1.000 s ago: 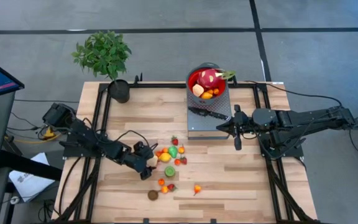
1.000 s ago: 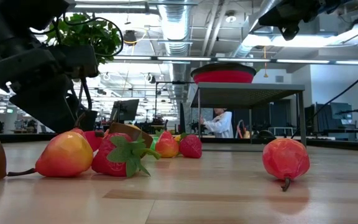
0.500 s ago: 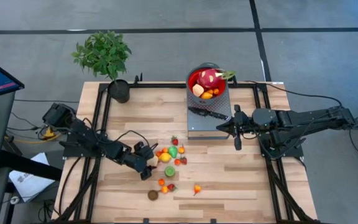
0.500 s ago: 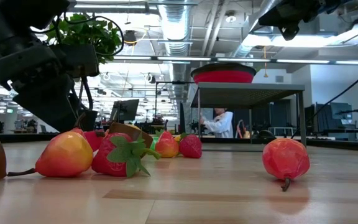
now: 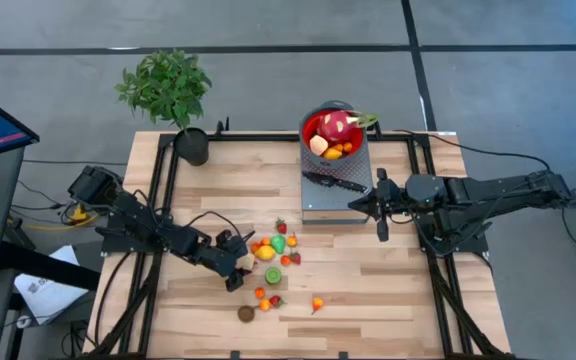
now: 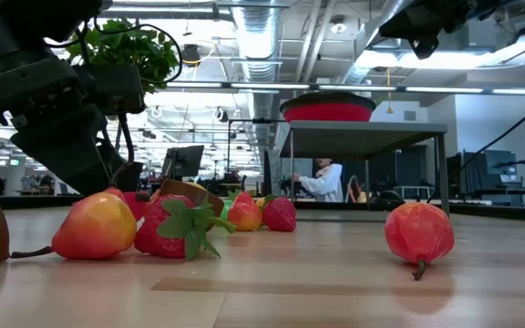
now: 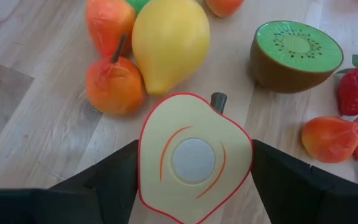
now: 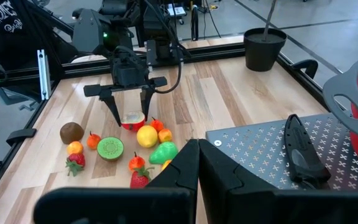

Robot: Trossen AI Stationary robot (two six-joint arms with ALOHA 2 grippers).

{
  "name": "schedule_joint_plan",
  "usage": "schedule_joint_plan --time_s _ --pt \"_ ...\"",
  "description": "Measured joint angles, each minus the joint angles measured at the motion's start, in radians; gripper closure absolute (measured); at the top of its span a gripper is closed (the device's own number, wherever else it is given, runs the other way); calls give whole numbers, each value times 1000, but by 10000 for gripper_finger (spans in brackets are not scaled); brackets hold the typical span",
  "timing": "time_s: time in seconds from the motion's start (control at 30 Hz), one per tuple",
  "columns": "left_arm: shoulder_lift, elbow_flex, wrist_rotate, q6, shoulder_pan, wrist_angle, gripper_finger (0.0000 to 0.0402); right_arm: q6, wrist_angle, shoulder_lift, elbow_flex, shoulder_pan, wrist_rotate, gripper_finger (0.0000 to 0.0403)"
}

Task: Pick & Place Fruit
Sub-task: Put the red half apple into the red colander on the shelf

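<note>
Our left arm reaches low across the table (image 5: 388,300) from its left edge, bent at the elbow, and our left gripper (image 5: 236,262) sits right at the left side of the fruit pile (image 5: 273,262). In the left wrist view our two fingers (image 7: 114,177) stand on either side of a half apple (image 7: 194,155) with its cream cut face up; the fingers sit just beside its red rim, and we cannot tell whether they press it yet. Just beyond the apple lie a yellow lemon (image 7: 169,40), a small orange fruit (image 7: 114,84) and a half kiwi (image 7: 297,55). In the right wrist view the left gripper points down at a slant over that apple half.

Our right arm stretches in from the right, level and well above the table, with our right gripper (image 5: 382,208) clamped shut and empty beside the grey metal platform (image 5: 318,205). A black-handled knife (image 5: 336,183) lies on that platform, and the red bowl (image 5: 313,125) at its far end has the dragon fruit (image 5: 336,125) and other fruit in it.
</note>
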Motion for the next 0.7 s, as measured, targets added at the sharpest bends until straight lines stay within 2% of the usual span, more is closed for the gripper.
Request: schedule_joint_plan --time_s 0.53,0.7 --pt "-1 0 0 -28 5 41 137 0 -38 0 0 0 0 400" --pt "-58 1 -1 -27 28 44 135 0 -52 0 0 0 0 400"
